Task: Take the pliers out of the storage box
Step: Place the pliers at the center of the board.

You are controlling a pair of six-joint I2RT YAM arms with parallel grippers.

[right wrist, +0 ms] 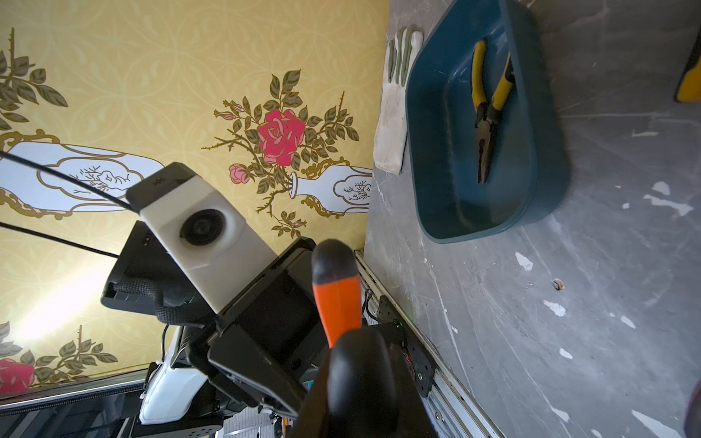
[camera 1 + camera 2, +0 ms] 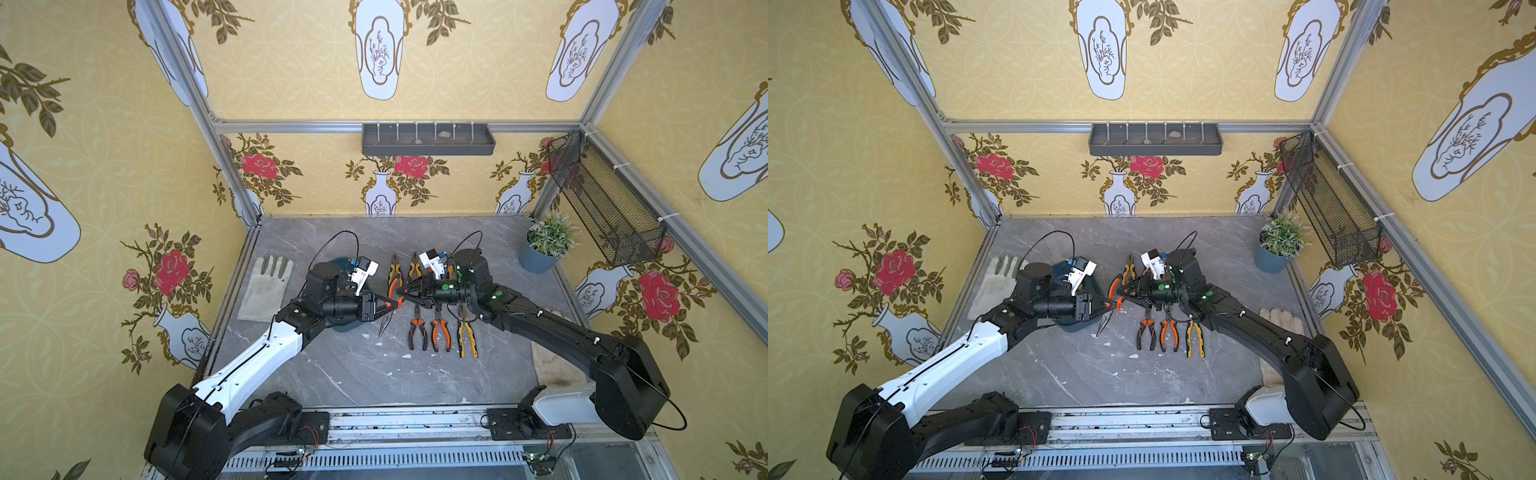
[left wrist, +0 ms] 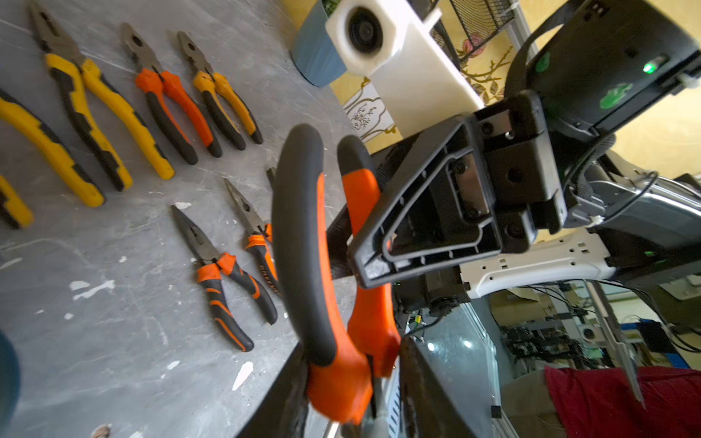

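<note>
Orange-and-black long-nosed pliers [image 2: 386, 322] hang nose-down over the middle of the table, held by my right gripper. My left gripper [image 2: 392, 306] is part open around them near the pivot, with both handles [image 3: 303, 246] between its fingers. My right gripper [image 2: 401, 293] is shut on one handle [image 1: 335, 299], which sticks out past its fingers. The teal storage box [image 1: 436, 151] holds yellow-handled long-nosed pliers [image 1: 487, 110]. In both top views my left arm covers most of the box [image 2: 345, 326]. Several other pliers [image 2: 439, 332] lie in two rows on the table under my right arm.
A work glove [image 2: 268, 291] lies left of the box and another glove [image 2: 1279, 320] lies by the right edge. A blue plant pot [image 2: 540, 253] stands at the back right. A grey wall tray [image 2: 428, 139] and a black mesh basket [image 2: 602, 199] hang on the walls.
</note>
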